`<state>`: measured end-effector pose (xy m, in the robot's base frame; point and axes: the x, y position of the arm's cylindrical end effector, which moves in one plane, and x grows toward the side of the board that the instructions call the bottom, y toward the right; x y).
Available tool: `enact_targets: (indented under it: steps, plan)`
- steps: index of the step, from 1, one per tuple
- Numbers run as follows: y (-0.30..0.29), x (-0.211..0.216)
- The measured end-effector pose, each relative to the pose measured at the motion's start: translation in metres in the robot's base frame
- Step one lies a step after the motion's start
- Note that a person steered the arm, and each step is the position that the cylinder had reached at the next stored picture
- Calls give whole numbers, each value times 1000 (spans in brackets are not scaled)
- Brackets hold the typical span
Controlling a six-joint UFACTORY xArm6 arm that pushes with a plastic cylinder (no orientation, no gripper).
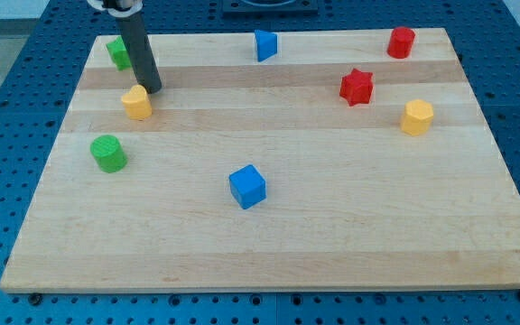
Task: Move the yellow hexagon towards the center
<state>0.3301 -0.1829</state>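
Note:
Two yellow blocks lie on the wooden board (269, 244). One yellow block (137, 102), which looks heart-shaped, sits at the view's upper left. The other yellow block (416, 117) looks hexagonal and sits at the view's right. My dark rod comes down from the top left, and my tip (153, 89) rests on the board just above and right of the left yellow block, close to it or touching it. The right yellow block is far from my tip.
A green block (117, 51) is partly hidden behind the rod at the top left. A green cylinder (108, 153) lies at the left, a blue cube (247, 186) near the middle bottom, a blue triangle (265, 44) at the top, a red star (357, 87) and a red block (402, 42) at the upper right.

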Motion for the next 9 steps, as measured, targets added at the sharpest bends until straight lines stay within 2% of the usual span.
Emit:
enact_targets:
  steps: [1,2,3,5,6,8,9]
  plan:
    - [-18,30]
    - [-18,31]
    - [13,8]
    - [25,4]
    - [54,22]
    - [162,85]
    - [234,126]
